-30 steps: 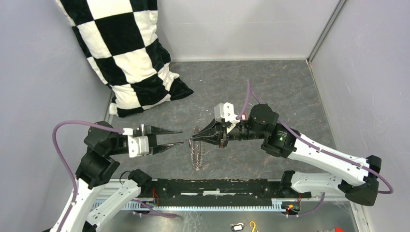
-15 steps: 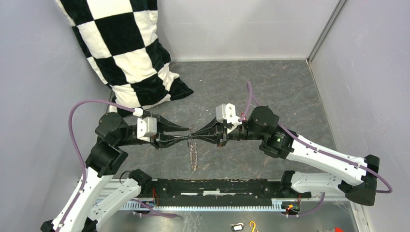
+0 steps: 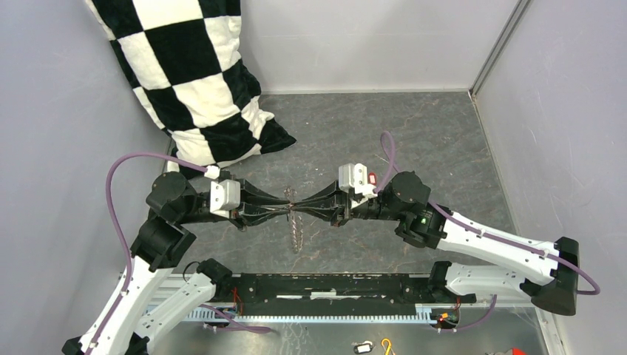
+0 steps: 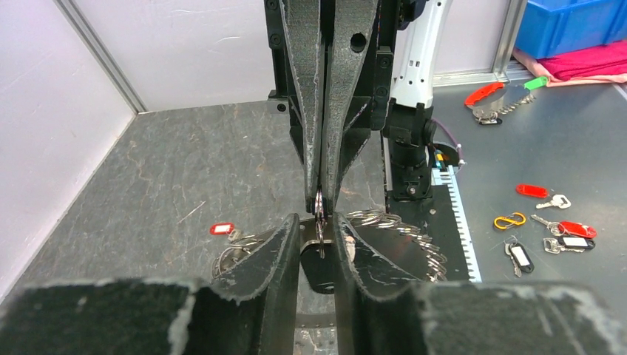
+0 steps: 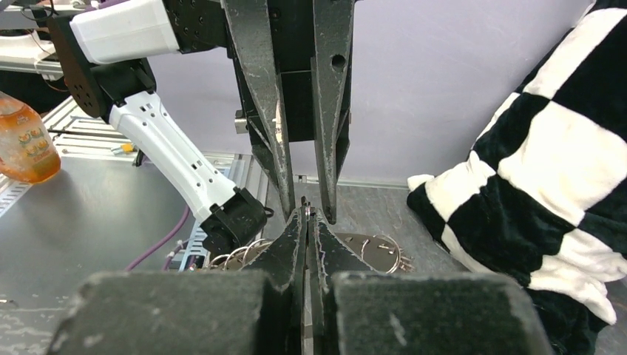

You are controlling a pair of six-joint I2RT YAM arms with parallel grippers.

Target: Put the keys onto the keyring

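The left arm has edged in from the side. Its tool [image 3: 285, 205] was already close a second ago, and it now sits nose to nose with the right tool [image 3: 299, 207] above the middle of the bench [image 3: 414, 133]. The right tool stays clenched on the top edge of the keyring [image 3: 296, 231], which hangs edge-on below the two tips and clear of the bench. In the wrist views the left tool is not gripping yet. Its fingers [image 4: 281, 248] stand apart and straddle the ring wire just under the right tool's pinch. A small dark piece [image 4: 318, 270] sits low in that gap, and it cannot be told whether that is the black-headed key. A red-headed key [image 4: 220, 228] shows against the ring's fringe, threaded or not, hard to say. The meeting looks like the start of a two-handed hold: the left tool seems placed to close on the ring.
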